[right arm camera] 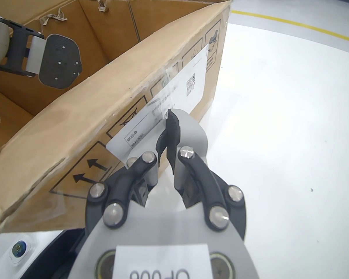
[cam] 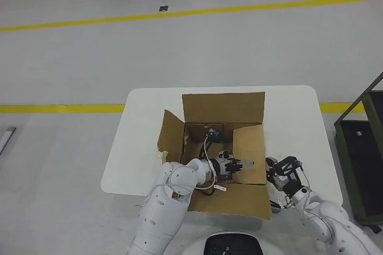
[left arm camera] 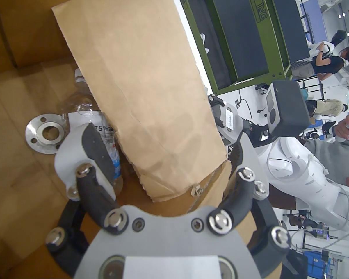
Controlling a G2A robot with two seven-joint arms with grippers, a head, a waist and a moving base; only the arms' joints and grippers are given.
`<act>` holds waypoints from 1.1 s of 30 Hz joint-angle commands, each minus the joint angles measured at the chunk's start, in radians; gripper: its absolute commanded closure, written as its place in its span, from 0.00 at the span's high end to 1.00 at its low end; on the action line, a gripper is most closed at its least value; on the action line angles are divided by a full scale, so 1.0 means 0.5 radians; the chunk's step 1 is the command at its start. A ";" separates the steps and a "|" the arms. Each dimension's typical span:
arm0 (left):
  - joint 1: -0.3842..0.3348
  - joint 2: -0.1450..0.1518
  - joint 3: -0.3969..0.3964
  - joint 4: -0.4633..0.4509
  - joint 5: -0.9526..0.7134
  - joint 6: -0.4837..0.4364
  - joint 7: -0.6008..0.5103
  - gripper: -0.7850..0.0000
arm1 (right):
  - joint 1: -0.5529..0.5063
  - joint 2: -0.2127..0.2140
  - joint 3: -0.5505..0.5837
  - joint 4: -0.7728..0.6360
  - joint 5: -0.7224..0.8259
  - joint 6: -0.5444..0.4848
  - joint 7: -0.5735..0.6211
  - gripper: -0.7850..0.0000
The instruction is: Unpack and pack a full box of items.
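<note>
An open cardboard box [cam: 223, 105] stands on the white table [cam: 293, 121]. My left gripper [cam: 237, 165] is inside it, open, its fingers astride the box's right-hand flap [left arm camera: 139, 88]: one finger [left arm camera: 90, 146] inside, the other outside. On the box floor by the inner finger lie a clear labelled bottle [left arm camera: 84, 108] and a round metal flange [left arm camera: 45, 133]. A small blue part of my left wrist's camera mount is over the box. My right gripper [right arm camera: 169, 134] is shut and empty, just outside the box's right wall [right arm camera: 75, 123], close to its white label [right arm camera: 174, 94].
A green cart [cam: 364, 159] with black shelves stands off the table's right edge. Bare table lies to the right of the box and on its far side. The box's other flaps are folded outward.
</note>
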 commanded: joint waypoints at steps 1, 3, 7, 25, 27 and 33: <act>-0.025 -0.003 0.028 0.053 -0.044 0.012 -0.032 1.00 | 0.004 -0.003 -0.008 -0.002 0.006 -0.004 -0.002 0.00; -0.043 -0.005 0.046 0.089 -0.098 0.009 -0.059 1.00 | 0.011 -0.006 -0.019 -0.002 0.009 -0.002 0.004 0.00; -0.061 -0.009 0.046 0.158 -0.271 -0.006 -0.069 1.00 | 0.028 -0.012 -0.038 0.002 0.015 0.001 0.009 0.00; -0.098 0.023 0.006 -0.060 -0.707 -0.116 -0.155 1.00 | -0.075 -0.011 0.186 -0.242 0.298 0.092 -0.098 0.61; -0.113 0.021 0.036 -0.073 -0.737 -0.114 -0.157 1.00 | -0.124 -0.005 0.265 -0.320 0.342 0.113 -0.101 0.68; -0.243 -0.012 0.226 -0.071 -0.778 -0.145 -0.139 1.00 | -0.254 0.013 0.536 -0.498 0.534 0.112 -0.049 1.00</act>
